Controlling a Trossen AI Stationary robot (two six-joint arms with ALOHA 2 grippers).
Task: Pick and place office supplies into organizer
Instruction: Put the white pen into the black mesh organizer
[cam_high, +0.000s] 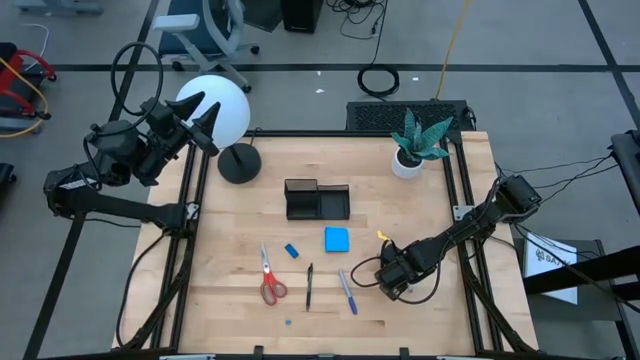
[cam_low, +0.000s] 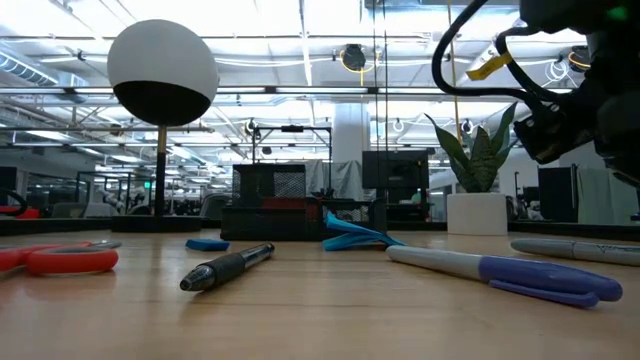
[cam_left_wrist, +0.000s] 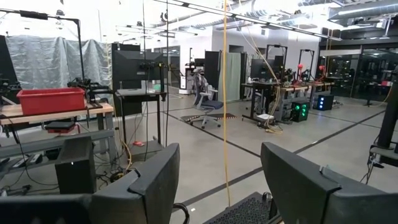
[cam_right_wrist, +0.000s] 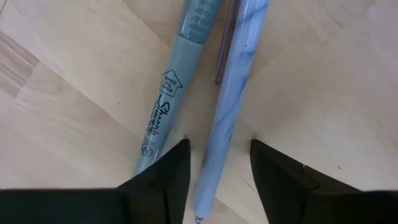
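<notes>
My right gripper (cam_high: 388, 280) points down over the table's near right part, open. Its fingers stand either side of a pale blue-grey pen (cam_right_wrist: 227, 112) without touching it. A grey marker (cam_right_wrist: 168, 106) lies right beside that pen. A blue pen (cam_high: 347, 290), a black pen (cam_high: 309, 286), red-handled scissors (cam_high: 270, 280), a small blue eraser (cam_high: 291, 250) and a blue note pad (cam_high: 336, 239) lie flat on the wood. The black organizer (cam_high: 318, 200) stands at mid-table. My left gripper (cam_left_wrist: 217, 180) waits open, raised over the far left corner.
A lamp with a white globe (cam_high: 220, 110) and a round black base (cam_high: 238, 163) stands at the far left. A potted plant (cam_high: 415, 145) stands at the far right. The blue note pad lies between the organizer and the pens.
</notes>
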